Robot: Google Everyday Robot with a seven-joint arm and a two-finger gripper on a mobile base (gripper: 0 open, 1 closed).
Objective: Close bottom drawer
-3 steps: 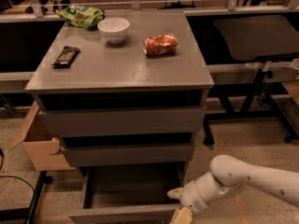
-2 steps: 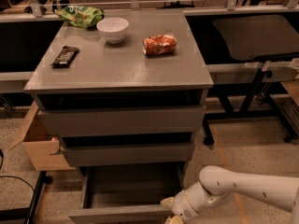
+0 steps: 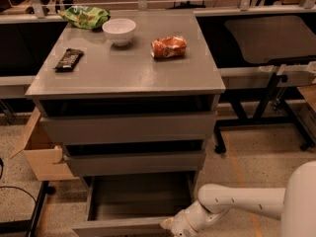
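The bottom drawer [image 3: 138,196] of the grey cabinet stands pulled out, its dark floor showing and its slim front panel [image 3: 118,227] at the bottom edge of the camera view. My white arm reaches in from the lower right. My gripper [image 3: 174,227] sits at the right end of the drawer's front panel, touching or just beside it; most of it lies below the frame's edge. The two wider drawers [image 3: 128,127] above are nearly shut.
On the cabinet top [image 3: 123,68] lie a white bowl [image 3: 119,30], an orange snack bag [image 3: 168,47], a dark bar [image 3: 68,59] and a green bag [image 3: 86,17]. A cardboard box [image 3: 37,152] sits on the floor at the left. Black table legs [image 3: 266,102] stand at the right.
My arm has swung left and down, bringing the gripper from the drawer's right side to the right end of its front panel. The drawer has not visibly moved.
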